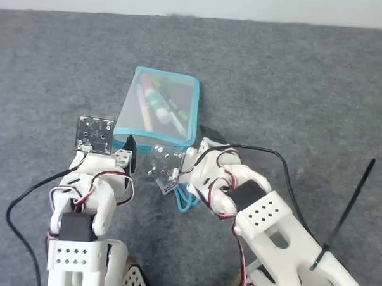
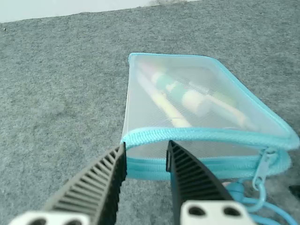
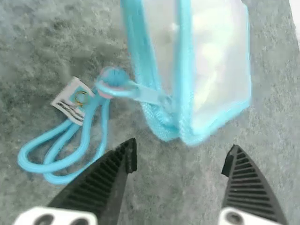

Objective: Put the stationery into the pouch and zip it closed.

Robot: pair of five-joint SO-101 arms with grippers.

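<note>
The pouch lies on the grey worktop, just ahead of both arms. It is translucent with teal edging. The stationery, several pens and markers, is inside it and shows through the wall. The zip pull sits at the pouch's near corner on the right arm's side. A looped teal cord with a small tag trails from the pull onto the worktop. Whether the zip is fully shut cannot be told. The left tool is at the pouch's near edge, toward its left corner. Its black fingers are slightly parted, with the teal zip band running across the gap at their tips. They clamp nothing, and contact with the band cannot be confirmed. The right tool stands wide apart and holds nothing. It is just short of the pouch's near right corner, with the cord loop beside one finger.
</note>
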